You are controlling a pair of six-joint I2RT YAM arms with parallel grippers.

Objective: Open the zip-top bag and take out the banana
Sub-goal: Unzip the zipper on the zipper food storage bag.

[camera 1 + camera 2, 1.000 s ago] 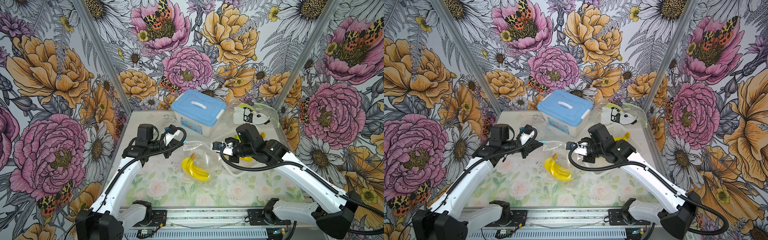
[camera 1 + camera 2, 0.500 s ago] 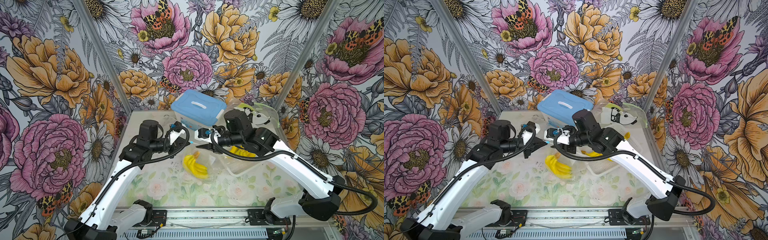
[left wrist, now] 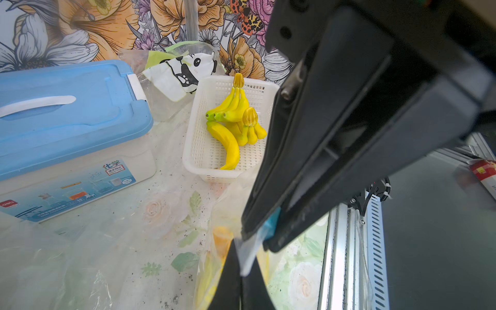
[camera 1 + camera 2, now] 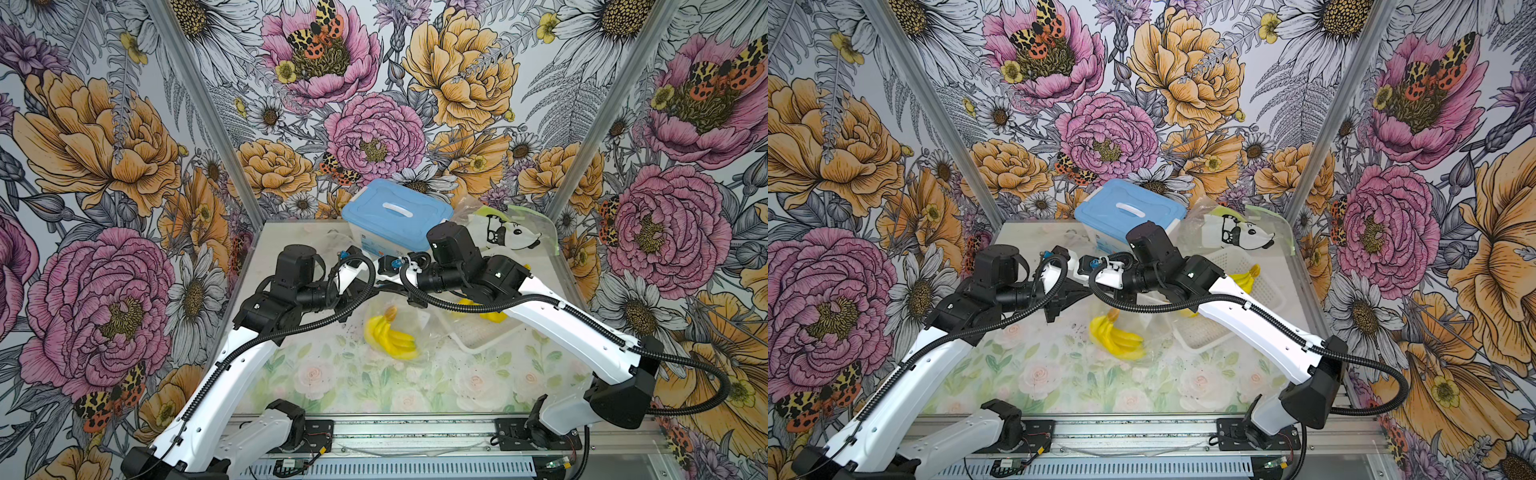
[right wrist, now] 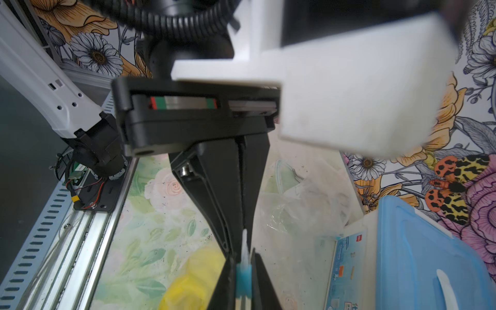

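Banana: the banana [image 4: 390,337], a yellow bunch, lies inside the clear zip-top bag [image 4: 413,322], low over the middle of the flowered table [image 4: 332,374] in both top views. Whether it rests on the surface or hangs just above it cannot be told.
Bag: the film is almost invisible from above. Its top edge is held up between the two arms, and the blue zip seal [image 5: 243,281] shows best in the wrist views. Whether it is sealed or parted cannot be told.
Left side: the left gripper [image 3: 243,268] has its jaws pinched together on the bag's pale top strip.
Right side: the right gripper [image 5: 243,265] is clamped narrowly on the blue seal, tip to tip with its partner.
From above: both sets of fingertips are buried under wrists and black cable.
Blur: from the right wrist the fruit is only a yellow smear.
Basket: the white basket [image 3: 204,158] stands just beside the bag and holds more bananas [image 3: 233,118]. In the top views the right arm covers most of it.
Far edge: the blue-lidded box [image 4: 397,210] and the panda-print pouch [image 4: 505,235] sit here, and the right wrist cuts off the box's near corner.
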